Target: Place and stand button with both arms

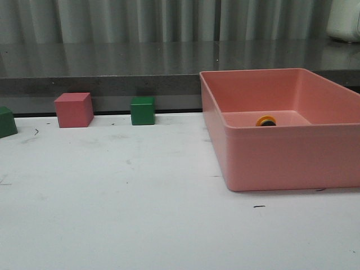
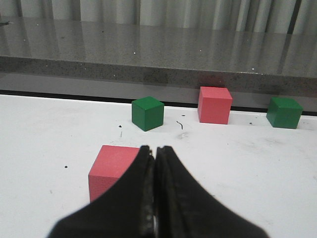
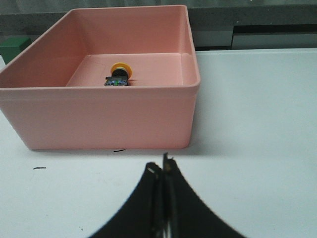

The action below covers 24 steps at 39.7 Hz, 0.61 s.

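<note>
Pink bin [image 1: 270, 163]: smooth plastic, rectangular, rounded rim, on the right of the white counter [image 1: 112, 214]; its walls stand on every side of the button
Button [image 3: 119, 74]: on the bin floor around the middle, yellow round cap [image 1: 265, 120] showing above the near wall in the front view; black blocky base with blue bits faces the right wrist camera
Cubes: matte pink cube [image 1: 73, 109] and green cube [image 1: 143, 111] along the back edge of the counter, another green cube [image 1: 7, 122] at the left edge, all well apart from the bin; a further pink cube [image 2: 111, 168] just beyond the left claw
Left claw [image 2: 154, 151]: black fingers pressed together, empty
Right claw [image 3: 162, 166]: black fingers pressed together, empty, outside the bin's near wall
Backdrop: grey speckled ledge [image 1: 112, 62], pale pleated curtain [image 1: 169, 19]
</note>
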Each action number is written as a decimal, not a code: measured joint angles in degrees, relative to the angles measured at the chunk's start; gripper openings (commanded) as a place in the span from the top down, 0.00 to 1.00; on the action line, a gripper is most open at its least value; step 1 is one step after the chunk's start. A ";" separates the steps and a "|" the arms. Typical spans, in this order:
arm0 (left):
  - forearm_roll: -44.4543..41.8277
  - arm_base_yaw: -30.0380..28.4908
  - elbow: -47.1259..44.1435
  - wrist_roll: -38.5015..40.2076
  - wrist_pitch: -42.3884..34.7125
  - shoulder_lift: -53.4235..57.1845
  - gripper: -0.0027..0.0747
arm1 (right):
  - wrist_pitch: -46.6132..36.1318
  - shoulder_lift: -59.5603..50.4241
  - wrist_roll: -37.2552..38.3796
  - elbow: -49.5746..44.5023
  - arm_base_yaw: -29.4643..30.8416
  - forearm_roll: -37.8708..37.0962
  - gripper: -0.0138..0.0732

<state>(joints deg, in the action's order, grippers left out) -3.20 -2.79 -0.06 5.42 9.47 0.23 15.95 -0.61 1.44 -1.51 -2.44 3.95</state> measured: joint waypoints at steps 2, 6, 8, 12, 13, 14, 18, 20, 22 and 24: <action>0.00 0.00 0.00 0.00 0.00 0.00 0.99 | 0.00 0.00 0.00 0.00 0.00 0.00 0.92; 0.00 0.00 0.00 0.00 0.00 0.00 0.99 | 0.00 0.00 0.00 0.00 0.00 0.00 0.92; 0.00 0.00 0.00 0.00 0.00 0.00 0.99 | 0.00 0.00 0.00 0.00 0.00 0.00 0.92; 0.00 0.00 0.00 0.00 0.00 0.00 0.99 | -0.42 0.00 0.00 0.00 0.00 0.00 0.92; 0.00 0.00 0.00 0.00 0.00 0.00 0.99 | -0.73 0.00 0.00 0.00 0.00 0.00 0.92; 0.00 0.00 0.00 0.00 0.00 0.00 0.99 | -0.92 0.00 0.00 0.00 0.00 0.00 0.92; 0.00 0.00 0.00 0.00 0.00 0.00 0.99 | -1.25 0.00 0.00 0.00 0.00 0.00 0.92; 0.00 0.00 0.00 0.00 0.00 0.00 0.99 | -1.34 0.00 0.00 0.00 0.00 0.00 0.92; 0.00 0.00 0.00 0.00 0.00 0.00 0.99 | -1.34 0.00 0.00 0.00 0.00 0.00 0.92; 0.00 0.00 0.00 0.00 0.00 0.00 0.99 | -1.34 0.00 0.00 0.00 0.00 0.00 0.92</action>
<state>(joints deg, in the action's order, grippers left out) -3.20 -2.79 -0.06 5.42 9.47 0.23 14.62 -0.61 1.44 -1.51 -2.44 3.95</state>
